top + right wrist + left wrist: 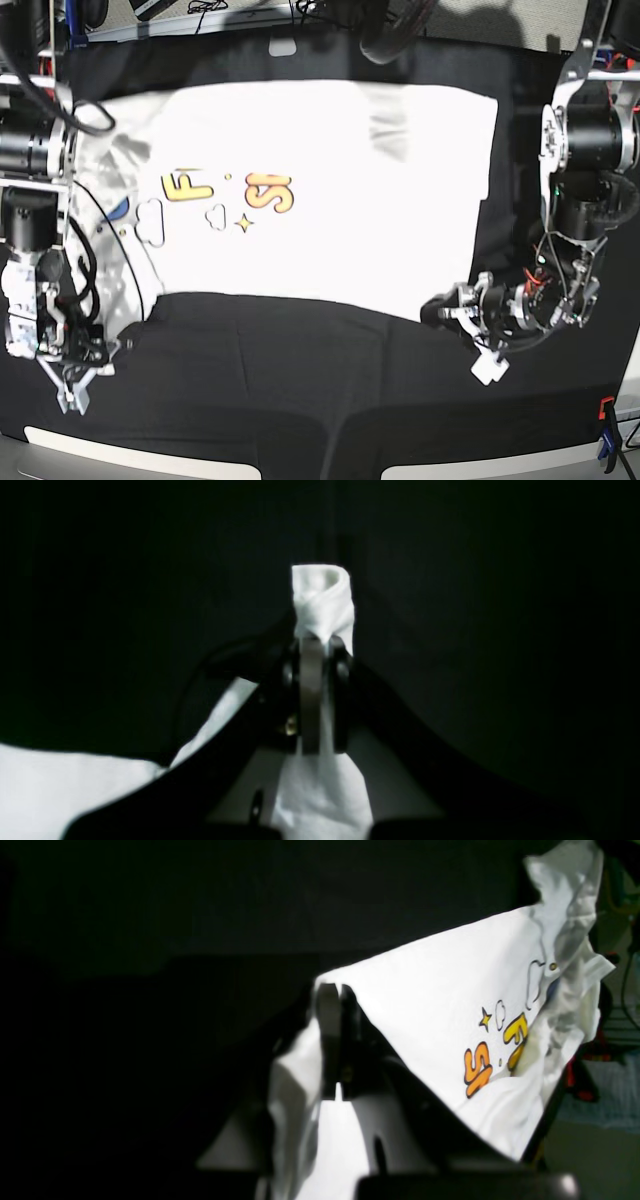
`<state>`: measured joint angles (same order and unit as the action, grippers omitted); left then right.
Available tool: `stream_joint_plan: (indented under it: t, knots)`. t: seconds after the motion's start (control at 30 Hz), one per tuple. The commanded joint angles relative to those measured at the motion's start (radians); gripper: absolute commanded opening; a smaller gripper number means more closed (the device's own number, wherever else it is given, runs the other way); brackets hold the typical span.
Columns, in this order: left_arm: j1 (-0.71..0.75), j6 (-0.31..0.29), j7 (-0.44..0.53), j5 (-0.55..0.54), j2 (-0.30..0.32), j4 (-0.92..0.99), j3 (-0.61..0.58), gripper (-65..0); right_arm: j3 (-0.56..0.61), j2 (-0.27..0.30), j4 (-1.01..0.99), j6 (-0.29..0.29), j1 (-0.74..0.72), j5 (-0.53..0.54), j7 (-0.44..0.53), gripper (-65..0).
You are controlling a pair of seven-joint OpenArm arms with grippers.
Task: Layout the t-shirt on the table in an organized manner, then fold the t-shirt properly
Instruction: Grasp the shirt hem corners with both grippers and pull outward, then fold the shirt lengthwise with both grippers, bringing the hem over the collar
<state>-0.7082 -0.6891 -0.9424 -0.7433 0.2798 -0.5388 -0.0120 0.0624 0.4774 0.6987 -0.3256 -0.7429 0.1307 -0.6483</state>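
The white t-shirt lies spread across the far half of the black table, printed front up, with orange and yellow letters showing. My left gripper sits at the shirt's near right corner; in the left wrist view it is shut on the t-shirt's edge. My right gripper is at the near left, beyond the crumpled left side of the shirt. In the right wrist view it is shut on a rolled pinch of the white t-shirt cloth, which sticks out past the fingertips.
A clamp stands at the table's near right corner. Cables and gear crowd the far edge. Both arm bases stand at the left and right sides. Bare black cloth fills the near half of the table.
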Motion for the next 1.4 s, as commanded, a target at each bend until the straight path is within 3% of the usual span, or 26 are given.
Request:
stream_joint_plan:
  t: [0.0,0.33,0.4,0.47,0.5,0.7,0.93,1.07,1.23,1.37]
  knots:
    - [-0.034,-0.009,0.015,-0.016,0.015,-0.013,0.002,-65.0,-0.004,0.016,0.018,0.003,-0.036,0.002,0.018,-65.0]
    - [-0.037,-0.009,0.0,-0.017,0.041,-0.062,0.002,-65.0,-0.004,0.019,0.09,-0.043,-0.047,0.003,-0.047,-65.0]
    - [-0.031,-0.009,-0.003,-0.017,0.039,-0.092,0.002,-65.0,-0.004,0.018,0.128,-0.091,-0.046,0.004,-0.076,-65.0]
    - [-0.008,-0.009,0.0,-0.017,0.039,-0.146,0.002,-65.0,-0.004,0.019,0.166,-0.188,-0.046,0.012,-0.096,-65.0]
    - [0.008,-0.009,0.0,-0.017,0.039,-0.18,0.002,-65.0,-0.004,0.021,0.186,-0.201,-0.045,0.031,-0.121,-65.0]
    - [0.163,-0.009,-0.026,-0.017,0.048,-0.423,0.002,-65.0,-0.004,0.051,0.348,-0.221,0.052,0.157,-0.198,-65.0]
    - [0.382,0.021,-0.026,-0.049,0.138,-0.689,0.002,-65.0,-0.021,0.142,0.622,-0.212,0.312,0.269,-0.256,-65.0]
    - [0.499,0.054,-0.031,-0.097,0.185,-0.859,0.002,-65.0,-0.122,0.156,0.769,-0.205,0.467,0.325,-0.274,-65.0]
    - [0.639,0.076,-0.037,-0.091,0.186,-1.08,0.002,-65.0,-0.323,0.14,0.956,-0.21,0.648,0.373,-0.336,-65.0]
    - [0.745,0.077,-0.037,-0.003,0.186,-1.224,0.002,-65.0,-0.494,0.109,1.081,-0.257,0.774,0.378,-0.365,-65.0]
